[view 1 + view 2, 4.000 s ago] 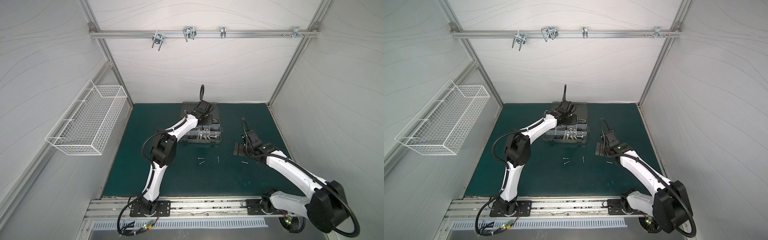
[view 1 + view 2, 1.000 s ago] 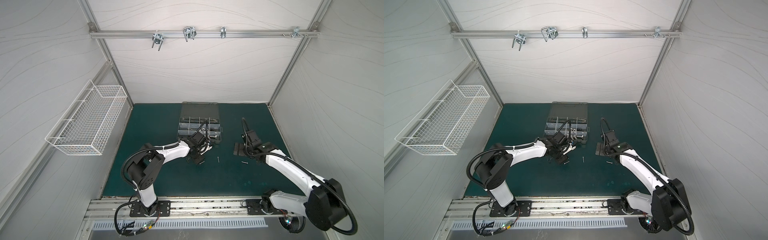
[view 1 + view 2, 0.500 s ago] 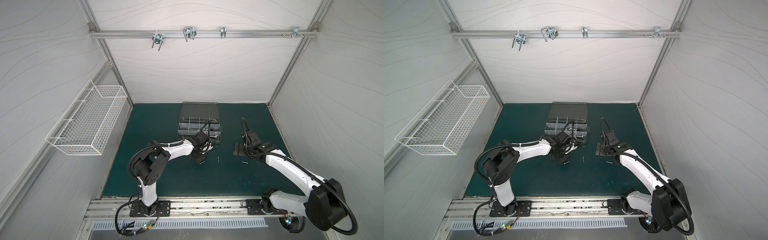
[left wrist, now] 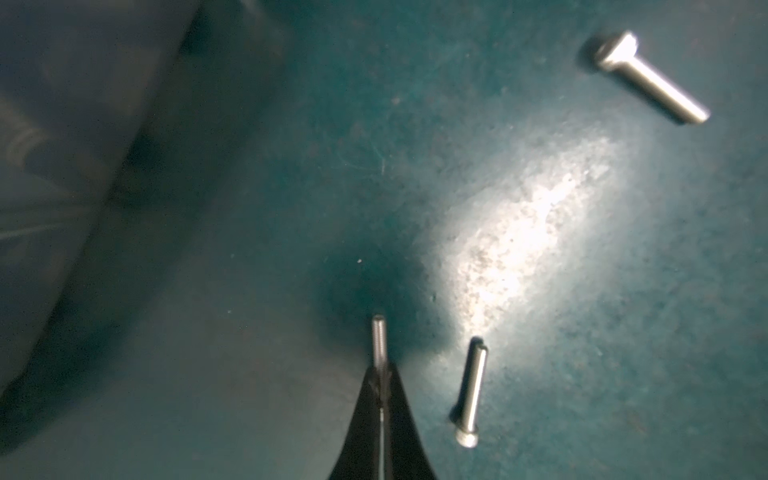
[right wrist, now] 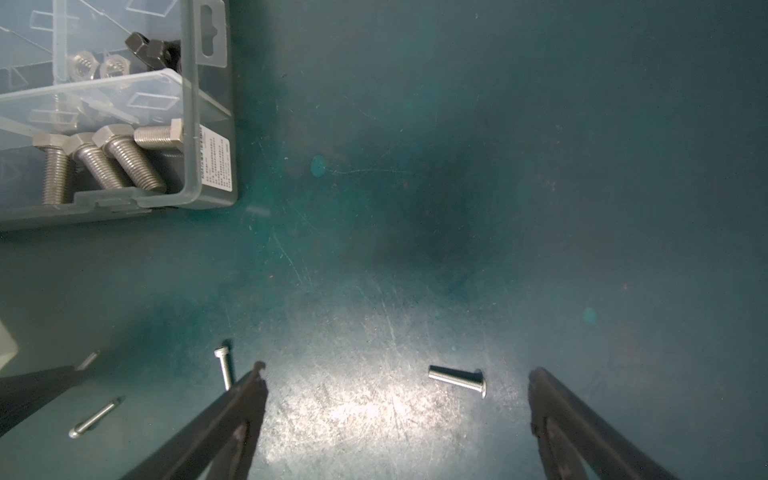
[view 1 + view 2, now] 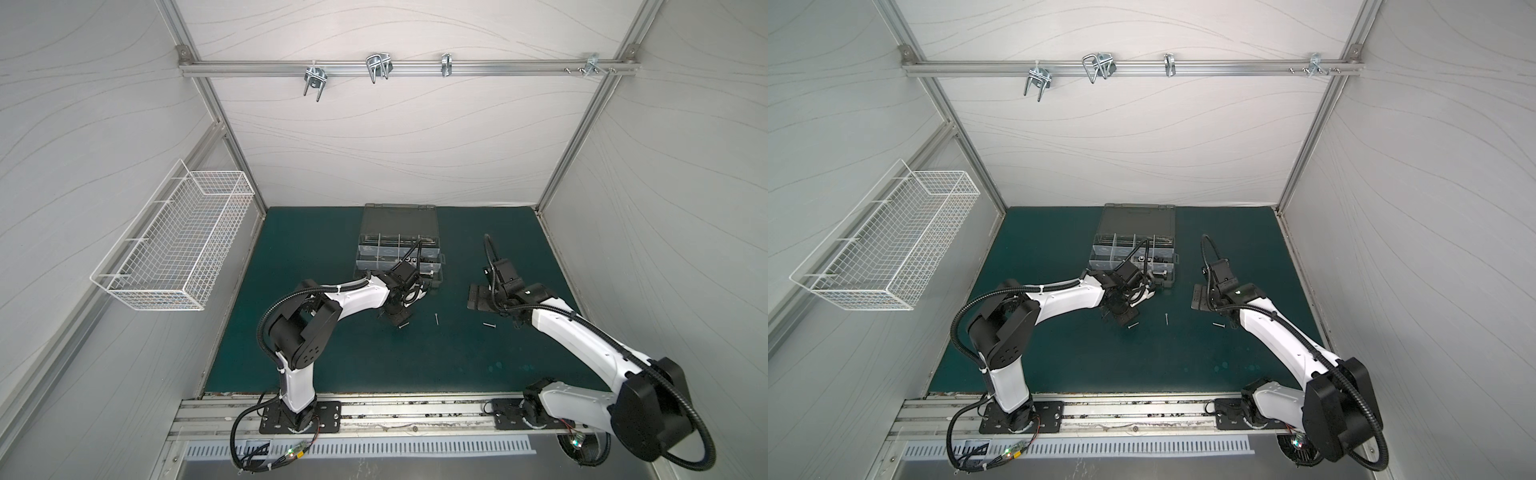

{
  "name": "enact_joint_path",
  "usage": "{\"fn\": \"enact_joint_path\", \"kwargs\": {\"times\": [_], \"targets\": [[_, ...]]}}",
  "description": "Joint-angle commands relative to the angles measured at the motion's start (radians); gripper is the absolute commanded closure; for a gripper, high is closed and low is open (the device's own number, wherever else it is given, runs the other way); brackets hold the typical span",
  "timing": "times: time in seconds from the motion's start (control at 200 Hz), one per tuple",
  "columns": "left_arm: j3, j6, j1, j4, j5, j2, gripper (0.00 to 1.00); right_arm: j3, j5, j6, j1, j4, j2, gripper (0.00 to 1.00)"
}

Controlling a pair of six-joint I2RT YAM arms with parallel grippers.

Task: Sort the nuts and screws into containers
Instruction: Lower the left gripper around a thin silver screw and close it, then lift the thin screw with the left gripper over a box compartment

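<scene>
Pinching thin screw (image 4: 378, 338) — left fingers (image 4: 365, 415) clamped on it; right fingers (image 5: 226, 419) wide apart over mat (image 5: 457, 166).

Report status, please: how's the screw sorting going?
Left gripper shut on a thin screw. Right gripper open, empty. Three loose screws on the mat. Way to organizer case looks clear.

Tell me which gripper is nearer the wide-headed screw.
Right. The right gripper is open beside the wide-headed screw; the left gripper, shut on a thin screw, is farther off.
</scene>
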Motion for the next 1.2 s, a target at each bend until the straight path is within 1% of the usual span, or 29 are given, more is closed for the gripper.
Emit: {"fn": "enact_joint_path", "kwargs": {"times": [0.0,0.23,0.315,0.6,0.735,0.83,1.081,1.191], "targets": [[0.024,0.012,-0.004,-0.058,-0.008,0.032,1.00,0.024,0.002,-0.007,-0.008,-0.021,0.001,0.01],[0.039,0.000,-0.004,-0.077,0.007,0.062,1.00,0.040,0.011,-0.015,-0.009,-0.040,-0.008,0.01],[0.056,0.001,-0.003,-0.097,0.002,0.074,0.96,0.031,0.012,-0.015,-0.009,-0.034,-0.017,0.01],[0.080,-0.001,-0.004,-0.113,-0.004,0.075,0.79,0.041,0.012,-0.029,-0.014,-0.031,-0.003,0.01],[0.095,0.003,-0.004,-0.121,-0.007,0.093,0.78,0.040,0.012,-0.030,-0.015,-0.029,-0.007,0.01],[0.109,0.005,-0.005,-0.133,-0.007,0.109,0.80,0.038,0.013,-0.031,-0.017,-0.030,-0.006,0.01],[0.141,0.014,-0.003,-0.185,-0.015,0.130,1.00,0.034,0.013,-0.027,-0.020,-0.031,-0.008,0.01],[0.142,0.014,-0.004,-0.194,-0.010,0.128,1.00,0.034,0.010,-0.025,-0.022,-0.028,-0.008,0.01]]}}
